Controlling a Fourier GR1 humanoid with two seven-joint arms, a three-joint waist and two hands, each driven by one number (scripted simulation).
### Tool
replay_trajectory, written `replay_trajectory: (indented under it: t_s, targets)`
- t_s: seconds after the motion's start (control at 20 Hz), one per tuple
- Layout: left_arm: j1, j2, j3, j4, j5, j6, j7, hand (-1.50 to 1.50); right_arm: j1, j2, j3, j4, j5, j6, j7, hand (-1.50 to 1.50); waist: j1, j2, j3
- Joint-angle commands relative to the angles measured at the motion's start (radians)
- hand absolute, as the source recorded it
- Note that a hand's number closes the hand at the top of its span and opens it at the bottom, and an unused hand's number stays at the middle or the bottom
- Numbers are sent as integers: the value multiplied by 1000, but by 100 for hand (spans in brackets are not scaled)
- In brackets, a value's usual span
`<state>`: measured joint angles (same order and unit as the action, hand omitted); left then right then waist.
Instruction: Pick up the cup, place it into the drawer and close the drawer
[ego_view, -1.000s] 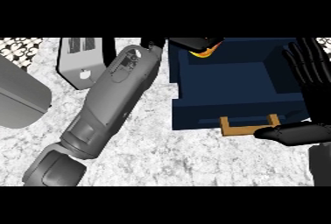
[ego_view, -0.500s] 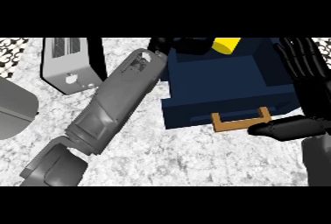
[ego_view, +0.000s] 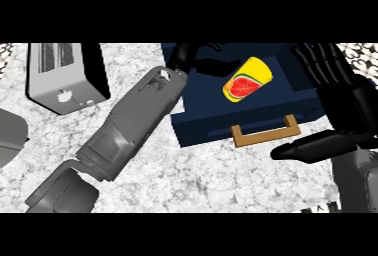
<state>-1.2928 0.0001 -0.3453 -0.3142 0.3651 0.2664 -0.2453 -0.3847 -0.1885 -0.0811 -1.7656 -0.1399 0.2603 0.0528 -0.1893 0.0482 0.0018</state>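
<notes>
On the cup (ego_view: 247, 80), item one: yellow body, carrying a picture of a red watermelon slice with a green rind.

Item two, drawer (ego_view: 210, 125): navy blue, pulled open, with a tan bracket handle (ego_view: 269, 139) on its front panel. The cup shows tilted over the drawer's open interior, in its upper part. Whether it rests on the bottom cannot be told.

Item three, tabletop (ego_view: 221, 185): white and grey speckled stone, with a black-and-white patterned strip at both upper corners.

Item four, toaster (ego_view: 63, 75): silver casing with a black side, slots on top, standing at upper left, well apart from the drawer.

Item five, grey rounded object (ego_view: 9, 140): cut off by the left edge.

Item six, left hand (ego_view: 198, 56): black, at the drawer's upper left corner, just beside the cup's upper left side. Whether it grips the cup cannot be told. Its grey forearm (ego_view: 133, 130) runs diagonally from the lower left.

Item seven, right hand (ego_view: 353, 107): black, open, its fingers (ego_view: 325, 65) straight along the drawer's right side and the thumb spread below, near the handle, apart from the cup.
</notes>
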Motion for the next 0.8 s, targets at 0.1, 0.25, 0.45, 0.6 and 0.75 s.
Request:
replay_trajectory:
  t_s: [0.1,0.25,0.45,0.6,0.75]
  targets:
    - [40,0,24,-61,123,-20,-83,-150,-30,16,72,-5,-106,114,23,150,-18,1,-2]
    - [48,0,47,-111,186,-36,-156,-150,-17,-10,124,7,-187,244,30,150,-22,2,-2]
    - [25,0,65,-115,239,3,-209,-150,4,-67,212,4,-166,324,115,150,22,-14,-3]
    - [37,0,74,-98,262,51,-249,-150,34,-179,249,-24,-100,417,145,150,32,-20,-2]
    - [-30,0,87,-65,267,56,-225,-150,76,-210,261,-15,11,401,143,-150,80,-26,-1]
